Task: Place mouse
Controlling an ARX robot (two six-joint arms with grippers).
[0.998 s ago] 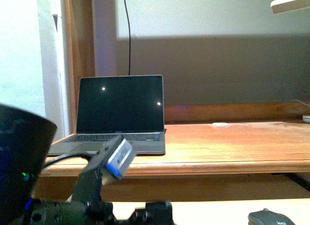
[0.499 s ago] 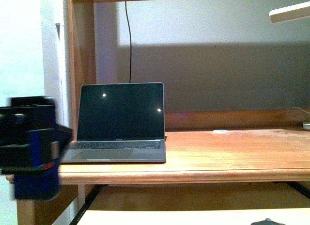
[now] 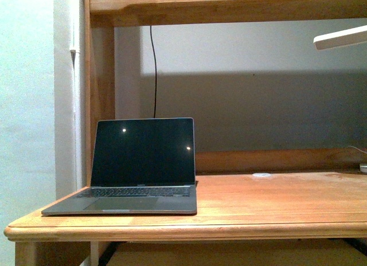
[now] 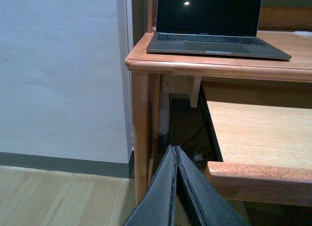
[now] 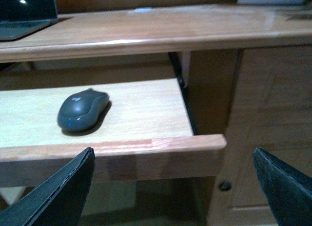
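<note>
Down on the pull-out shelf (image 5: 146, 106) the mouse (image 5: 83, 110) could skid if the wide-spread right pincer (image 5: 173, 153) comes in off-centre or clips the worktop (image 5: 146, 28); the left pincer (image 4: 175, 150) is pressed together.

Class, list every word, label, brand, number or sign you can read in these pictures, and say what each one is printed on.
No text reads clearly in any view.
Mouse: a pale mark on its back, too blurred to read.
Laptop: a tiny mark on the strip under its dark screen, too small to read; the key letters are also too small.
</note>
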